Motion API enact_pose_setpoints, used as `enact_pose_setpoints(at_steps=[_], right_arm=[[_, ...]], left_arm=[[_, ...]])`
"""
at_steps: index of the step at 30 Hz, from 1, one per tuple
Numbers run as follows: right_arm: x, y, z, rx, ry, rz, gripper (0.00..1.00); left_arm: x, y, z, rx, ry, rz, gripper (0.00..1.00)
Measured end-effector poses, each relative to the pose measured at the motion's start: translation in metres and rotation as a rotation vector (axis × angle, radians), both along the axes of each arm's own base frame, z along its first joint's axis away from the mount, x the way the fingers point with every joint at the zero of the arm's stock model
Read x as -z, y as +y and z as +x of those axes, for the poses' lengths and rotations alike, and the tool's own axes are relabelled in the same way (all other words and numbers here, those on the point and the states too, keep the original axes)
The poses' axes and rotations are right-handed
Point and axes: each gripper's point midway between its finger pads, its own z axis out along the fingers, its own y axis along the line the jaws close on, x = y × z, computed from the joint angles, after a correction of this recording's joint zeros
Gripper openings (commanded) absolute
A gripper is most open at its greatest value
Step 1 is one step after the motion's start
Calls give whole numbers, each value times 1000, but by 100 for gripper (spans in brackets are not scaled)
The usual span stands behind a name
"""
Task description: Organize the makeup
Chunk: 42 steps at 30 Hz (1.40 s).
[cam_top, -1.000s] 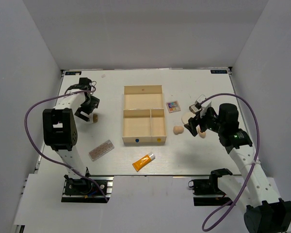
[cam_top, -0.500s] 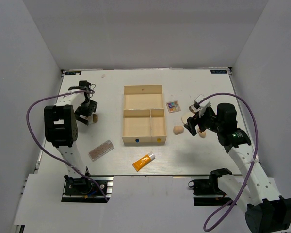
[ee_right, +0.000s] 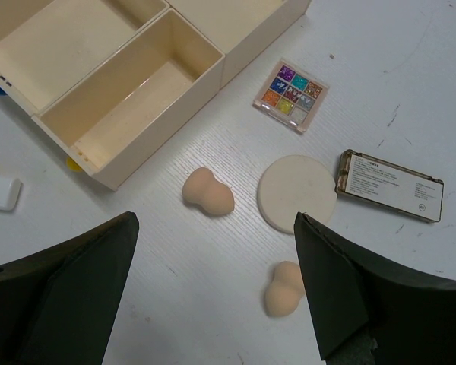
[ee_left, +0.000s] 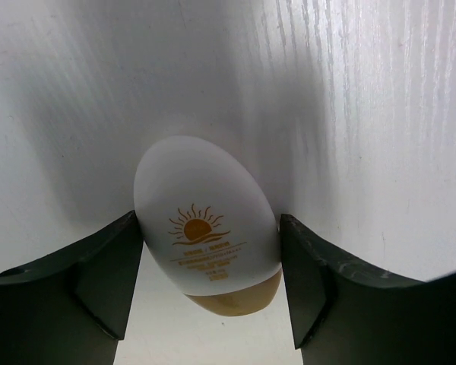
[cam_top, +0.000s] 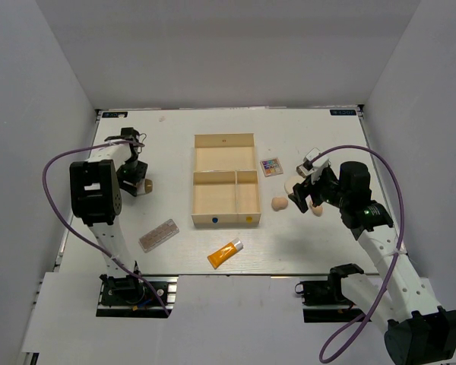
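Left wrist view only: a white egg-shaped bottle (ee_left: pixel 207 220) with an orange sun print and a tan cap, lying on the table. From above, only a tan speck of it shows beside the gripper.
Right wrist view only: the dark flat case (ee_right: pixel 390 186), printed side up, just beside the cream round pad (ee_right: pixel 296 193). From above, the arm hides most of this spot.
Top view only: the speckled brown palette (cam_top: pixel 159 235) and the whole orange tube (cam_top: pixel 225 254). The right wrist view catches just the tube's white cap.
Count: two peach sponges, one (ee_right: pixel 209 192) nearer the wooden tray (cam_top: pixel 232 220) and the other (ee_right: pixel 283 289) further from it. There is one each of pad, case, multicolour palette (ee_right: pixel 290 95), speckled palette, tube and bottle. The one tray has three compartments.
Places: the bottle lies well to the left of the tray. The speckled palette is off the tray's near left corner. The tube is in front of its near wall. The multicolour palette is just right of its right wall. The pad, sponges and case lie further right.
Left arm: folded back on itself, with the left gripper (cam_top: pixel 137 185) pointing down at the table.
Left jaws: drawn in on the bottle, a finger against each flank.
Right arm: reaching towards the tray's right side, with the right gripper (cam_top: pixel 302 192) hanging over the pad and sponges.
Right jaws: wide apart, nothing between them.
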Motion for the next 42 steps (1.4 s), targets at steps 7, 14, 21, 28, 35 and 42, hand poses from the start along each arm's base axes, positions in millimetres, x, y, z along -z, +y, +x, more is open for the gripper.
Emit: enact_pose_setpoints(at_steps=[7, 14, 21, 28, 35, 42], right_arm=[[-1, 0, 0, 0, -2, 1, 89], [-2, 0, 1, 1, -9, 2, 89], [-3, 1, 2, 1, -14, 4, 89], [-3, 1, 2, 3, -14, 7, 89], [-2, 1, 3, 3, -8, 5, 89], [5, 0, 2, 5, 5, 1, 89]], left_arm=[[-1, 1, 0, 28, -17, 5, 24], [-22, -23, 18, 261, -135, -64, 0], [-105, -73, 48, 601, -429, -140, 0], [-138, -151, 63, 953, -588, -240, 0], [-158, -226, 82, 1199, -676, -249, 8], [-150, -262, 116, 1248, -653, -174, 20]])
